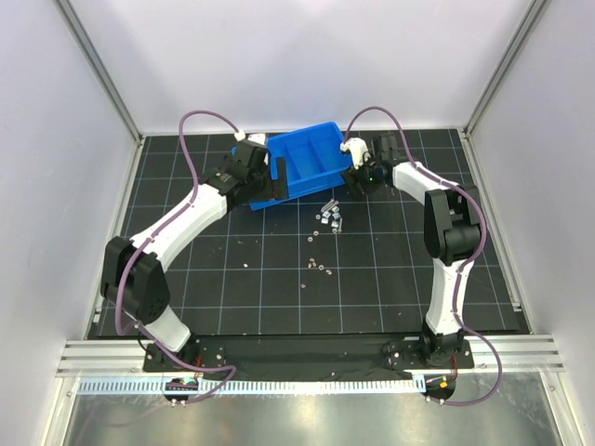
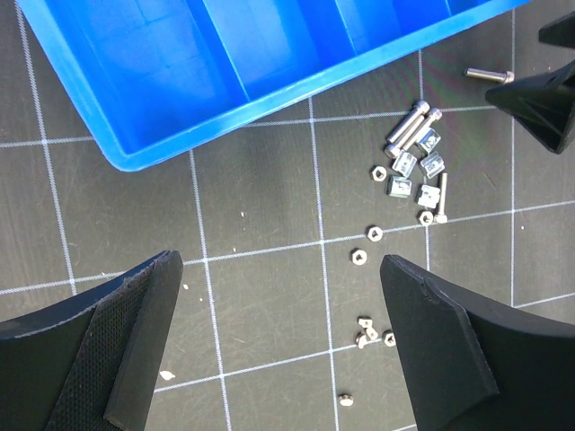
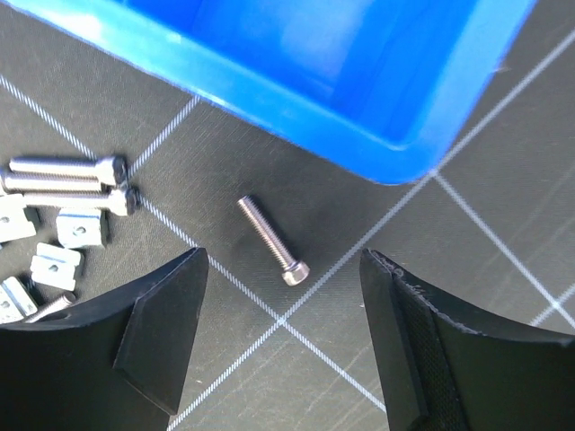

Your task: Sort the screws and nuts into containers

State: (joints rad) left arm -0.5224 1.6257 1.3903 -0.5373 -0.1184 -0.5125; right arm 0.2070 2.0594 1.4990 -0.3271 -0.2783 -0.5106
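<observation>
Right claw [image 3: 280, 269] hangs spread astride a lone screw [image 3: 273, 240] on the bench [image 3: 503, 180], blue tray [image 3: 269, 99] at twelve o'clock. Left claw [image 2: 277, 260], also spread, has the nuts [image 2: 404, 164] at two o'clock. Step in hand, likely: picking that screw; next, drop straight and pinch its shaft.

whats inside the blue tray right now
Nothing visible: the compartments of the blue tray that show are bare blue floor. The screws and nuts lie outside on the mat. The left gripper and right gripper overlap its ends in the top view, hiding those corners.
</observation>
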